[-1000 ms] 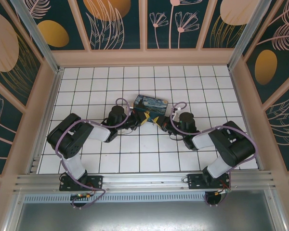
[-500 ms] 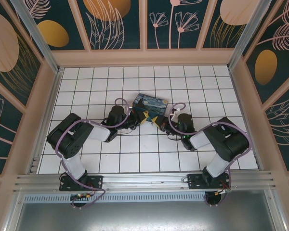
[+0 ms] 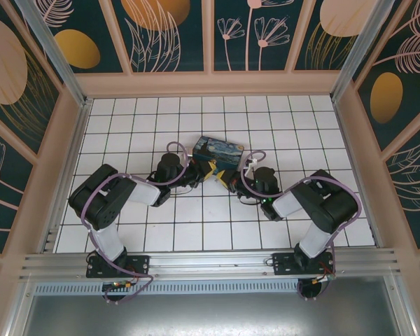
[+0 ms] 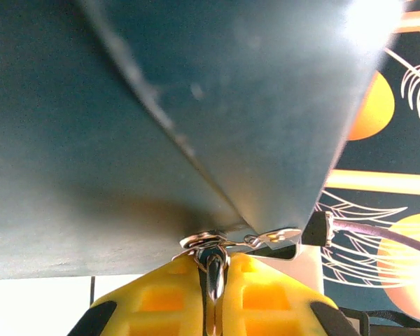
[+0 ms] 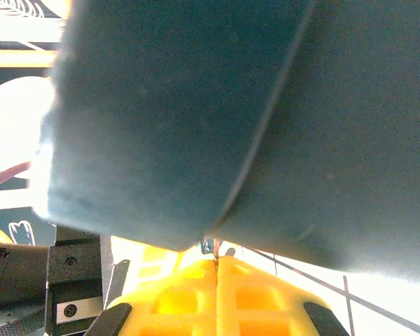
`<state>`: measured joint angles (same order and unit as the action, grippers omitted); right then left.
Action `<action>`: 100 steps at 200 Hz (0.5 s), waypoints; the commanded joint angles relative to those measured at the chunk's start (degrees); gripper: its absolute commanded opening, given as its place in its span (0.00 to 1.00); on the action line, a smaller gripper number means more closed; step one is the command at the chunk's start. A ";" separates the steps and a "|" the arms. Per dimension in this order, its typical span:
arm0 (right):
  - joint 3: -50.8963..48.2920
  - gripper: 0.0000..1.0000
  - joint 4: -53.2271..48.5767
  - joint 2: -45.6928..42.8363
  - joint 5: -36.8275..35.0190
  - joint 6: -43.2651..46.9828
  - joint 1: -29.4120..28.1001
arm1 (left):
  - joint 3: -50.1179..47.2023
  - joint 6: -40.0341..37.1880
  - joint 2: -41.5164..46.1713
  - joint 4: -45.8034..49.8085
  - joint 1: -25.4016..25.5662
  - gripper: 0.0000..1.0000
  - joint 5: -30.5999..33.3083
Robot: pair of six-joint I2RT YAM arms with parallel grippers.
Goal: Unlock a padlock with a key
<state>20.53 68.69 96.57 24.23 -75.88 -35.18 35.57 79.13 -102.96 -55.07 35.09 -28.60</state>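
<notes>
Step in hand looks like lining the key [image 5: 215,246] up with the padlock [image 4: 208,241], right in mid-bench [image 3: 196,217], just in front of the box [image 3: 219,148]. Both arms meet there nose to nose.

Left fingers [image 4: 161,294] are closed on a bit of silvery metal, which reads as the padlock's shackle. Right fingers [image 5: 175,294] are pinched shut on a thin brassy sliver, pretty surely the key, with just its tip poking out past the yellow pads.

How to do this well, imo:
- The left arm should hold dead steady and let the right do all the moving.
- Bring the key in straight along the keyhole's axis. With so little of it sticking out, any tilt will probably just push the lock aside or twist the key in the grip.
- Go slow, and only turn once it's seated.

Looks-wise, the padlock is tiny. From the left wrist you get a curved shiny loop and a small flat metal tab beside it, both catching glare. The lock's blue body can't be told apart from the blurry teal surface [image 4: 126,105] looming right behind it, likely the box side. From the top camera, lock and key are too small to pick out between the yellow tips.
</notes>
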 commanded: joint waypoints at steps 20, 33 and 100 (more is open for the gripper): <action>-0.12 0.00 5.25 -3.02 -1.69 2.20 2.68 | -0.35 -1.41 1.18 -0.05 2.52 0.00 -7.34; -1.20 0.00 4.25 -3.99 -1.29 2.89 3.22 | -0.35 -1.61 1.41 0.31 2.53 0.00 -7.29; -3.74 0.00 0.69 -7.23 0.07 5.18 5.80 | -0.57 -2.18 1.38 1.36 2.53 0.00 -6.78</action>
<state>16.64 66.57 91.55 26.85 -73.03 -31.90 35.57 78.67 -102.89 -54.89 36.29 -30.15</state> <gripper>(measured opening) 0.049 0.103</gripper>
